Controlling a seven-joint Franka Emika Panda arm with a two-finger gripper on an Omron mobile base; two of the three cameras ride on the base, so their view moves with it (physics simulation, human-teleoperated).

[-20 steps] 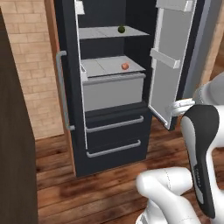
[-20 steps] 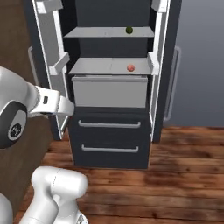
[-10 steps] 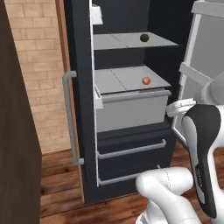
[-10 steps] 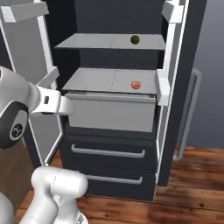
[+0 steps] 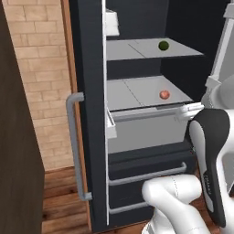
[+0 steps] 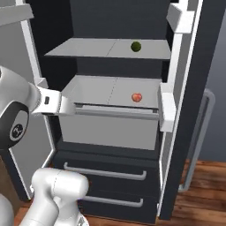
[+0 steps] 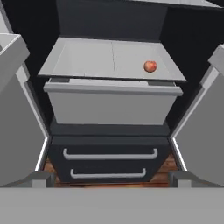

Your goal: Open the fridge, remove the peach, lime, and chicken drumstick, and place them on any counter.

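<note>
— Where are the things I'm after?

— I see the fridge point(image 6: 114, 145) with both doors swung wide. The peach point(image 6: 137, 97) sits on the lower pale shelf point(image 6: 95, 90), toward its right side, a little back from the front edge. The lime point(image 6: 135, 46) sits on the shelf above, also toward the right. In my hand camera the peach point(image 7: 150, 66) lies up and to the right of centre, on the same lower shelf. I can't make out the chicken drumstick anywhere.

— And the claw?

— The gripper point(image 7: 112, 178) is spread wide and holds nothing; its two grey fingertips point(image 7: 40, 178) stand far apart at the bottom corners of the hand camera, facing the fridge's open middle. It is well short of the peach, touching nothing.

— What else is around?

— Under the lower shelf is a pale bin front, then two dark drawers point(image 7: 109, 162) with grey bar handles. From the left base camera I see the left door point(image 5: 89, 114) edge-on with its long grey handle point(image 5: 75, 146), a brick wall point(image 5: 39, 82) behind it, and wooden floor point(image 5: 61, 205) below.
</note>
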